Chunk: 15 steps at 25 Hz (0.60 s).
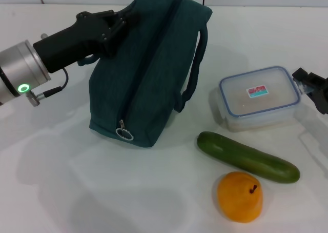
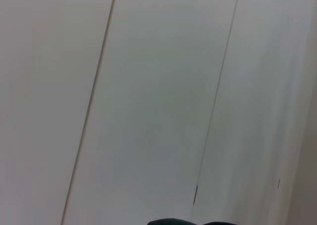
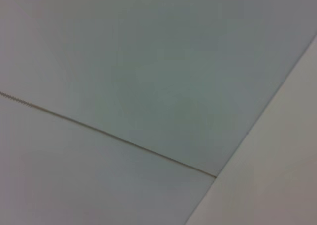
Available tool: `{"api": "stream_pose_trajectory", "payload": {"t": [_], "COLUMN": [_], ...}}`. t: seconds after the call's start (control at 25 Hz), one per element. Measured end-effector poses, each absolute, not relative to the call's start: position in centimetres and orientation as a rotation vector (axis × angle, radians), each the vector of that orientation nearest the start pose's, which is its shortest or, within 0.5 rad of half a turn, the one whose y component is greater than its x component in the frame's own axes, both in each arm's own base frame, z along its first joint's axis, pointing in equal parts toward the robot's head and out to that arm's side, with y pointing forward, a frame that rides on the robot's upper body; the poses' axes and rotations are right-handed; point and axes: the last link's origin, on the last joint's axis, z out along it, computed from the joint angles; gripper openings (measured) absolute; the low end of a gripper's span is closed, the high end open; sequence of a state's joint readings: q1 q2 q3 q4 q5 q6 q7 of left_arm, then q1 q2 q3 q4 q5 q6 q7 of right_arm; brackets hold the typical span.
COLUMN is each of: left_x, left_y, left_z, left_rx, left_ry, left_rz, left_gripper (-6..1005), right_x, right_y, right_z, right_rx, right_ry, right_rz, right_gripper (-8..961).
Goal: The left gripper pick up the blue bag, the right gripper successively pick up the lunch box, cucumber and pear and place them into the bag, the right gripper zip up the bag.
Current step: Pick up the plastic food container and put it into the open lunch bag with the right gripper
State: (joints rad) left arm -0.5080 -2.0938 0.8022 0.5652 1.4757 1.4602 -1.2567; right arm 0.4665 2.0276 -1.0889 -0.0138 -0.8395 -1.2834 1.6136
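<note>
**newbie_arm:** Where's everything sitting right now?

**gripfan:** The blue bag (image 1: 148, 74) is near the middle of the table (image 1: 61, 192), leaning toward the far edge, zipper open with the ring pull (image 1: 124, 134) at the near end. The left gripper (image 1: 123, 18) is up at the bag's far top corner, on the left side. Its claw is clamped on fabric. The right gripper (image 1: 310, 86) peeks in at the right edge beside the lunch box (image 1: 260, 97), state unclear.

**newbie_arm:** Tips for the grab?

**gripfan:** I'd pinch a loop handle, not loose cloth; soft fabric will probably sag and slip. The bag also needs spreading open before anything goes in.

**newbie_arm:** And the food?

**gripfan:** The lunch box is clear hard plastic with rounded corners. The cucumber (image 1: 248, 156) is long, smooth and glossy, lying toward the near right. The pear (image 1: 240, 196) is plump and matte orange, just in front of the cucumber by the near edge. Both might roll.
</note>
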Motion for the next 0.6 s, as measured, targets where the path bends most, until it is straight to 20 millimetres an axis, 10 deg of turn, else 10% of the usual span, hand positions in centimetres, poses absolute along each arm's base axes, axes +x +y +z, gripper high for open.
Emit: {"api": "stream_pose_trajectory", "payload": {"t": [0.6], "left_x": [-22.0], "left_y": [33.6], "left_z": [0.8], "left_rx": [-2.390], "left_ry": [-0.406], "left_rz": [-1.260], "left_gripper": [43], "right_x": [31.2], "right_y": [30.8], "right_z": [0.9], "right_rx": [-1.810], "right_ry": [1.282], "right_rz": [1.459], "right_gripper": [98]}}
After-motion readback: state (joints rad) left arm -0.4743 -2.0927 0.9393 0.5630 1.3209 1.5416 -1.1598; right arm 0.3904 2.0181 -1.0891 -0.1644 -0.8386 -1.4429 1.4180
